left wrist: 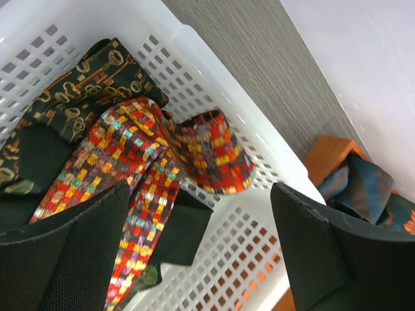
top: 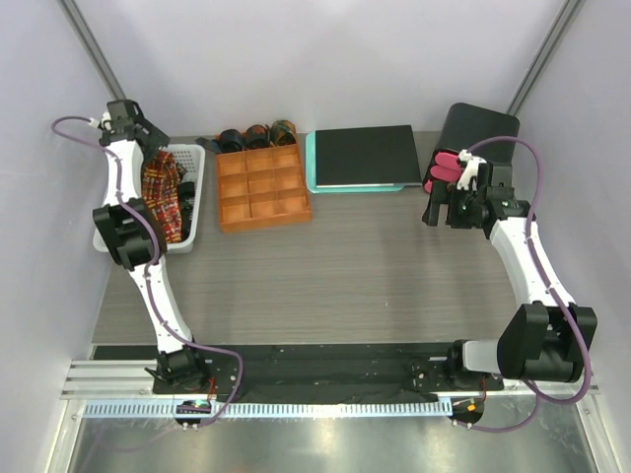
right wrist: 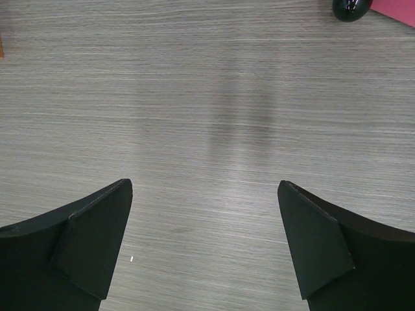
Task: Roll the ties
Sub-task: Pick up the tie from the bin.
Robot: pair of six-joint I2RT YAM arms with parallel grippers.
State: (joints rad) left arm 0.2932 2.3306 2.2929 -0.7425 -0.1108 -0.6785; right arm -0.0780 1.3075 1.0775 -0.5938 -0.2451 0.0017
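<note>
Ties wait mostly in the white basket at the table's far left. It looks like the supply of unrolled ones, placed within the left arm's reach. The check tie lies loose on top of the heap, one end curled into a slack loop against the basket wall. A dark tie with a gold key print lies under it.

Left gripper hangs over the basket with its fingers spread wide and nothing between them. The check tie sits below the gap, and no contact shows in the wrist view. Likely reason for the pose: it is lined up to pick the check tie and carry it to the middle of the table, where there is room to roll.

Three rolls sit at the far edge of the orange tray, just beside the basket. Finished ties seem to go there, so the task reads as partway done.

Right gripper is also spread apart and holds nothing. It hovers over the table on the right, near a black bin, probably parked there to pin or coil a tie once one is laid out. A dark pad on teal backing lies behind centre and is not involved.

Risk, as a judgement: the check tie is limp and draped over the others. A grab at mid-length could drag the dark tie along, so taking it by an end looks safer.
</note>
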